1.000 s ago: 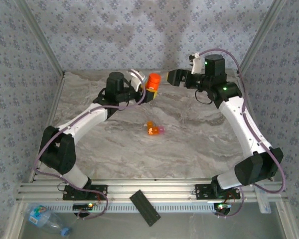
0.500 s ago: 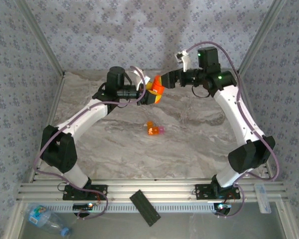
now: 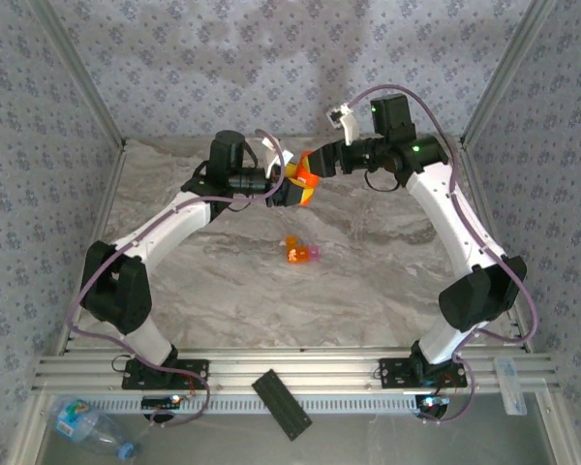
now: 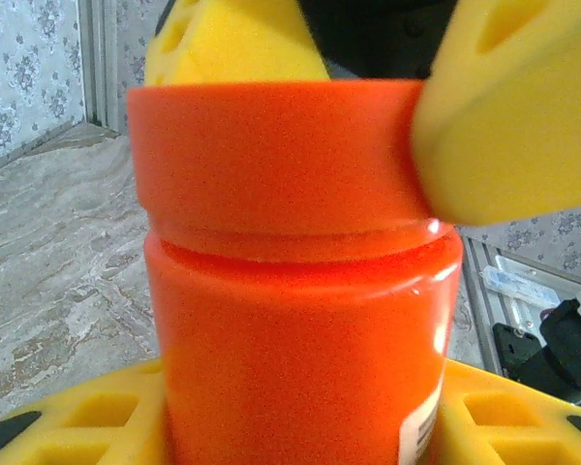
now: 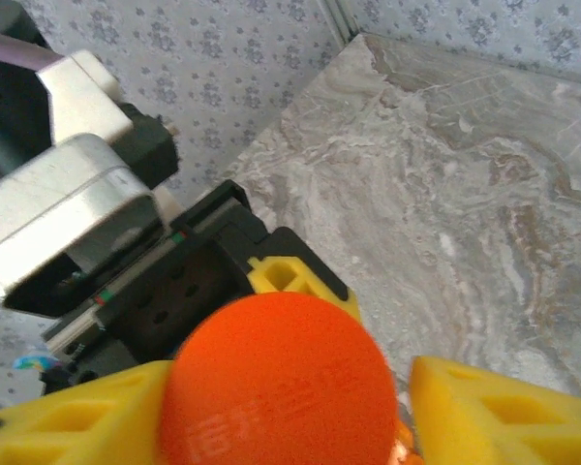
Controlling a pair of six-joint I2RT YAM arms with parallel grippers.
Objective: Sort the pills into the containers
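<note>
Opening the pill bottle is, we judge, the step in hand, since nothing can go in while its cap is on. Nearer us, at the table's centre, lies the small orange compartment with its pink piece, apart from both arms. Beyond it, toward 12 o'clock and lifted off the surface, the left gripper is clamped on the bottle's body, its pads pressed to either side low down. The right gripper comes in from 2 o'clock, narrowed around the cap; one of its pads touches the rim, but we cannot tell whether the grip is firm.

To do this well, we would seat both right pads squarely on the cap's wall before twisting, hold the left arm rigid, and turn about the bottle's own axis so it does not tip. The slick plastic may slip under foam.

At 6 o'clock a black bar rests on the aluminium rails; at 7 o'clock lies a clear plastic bottle. The marbled grey tabletop runs back to floral-papered walls on three sides.
</note>
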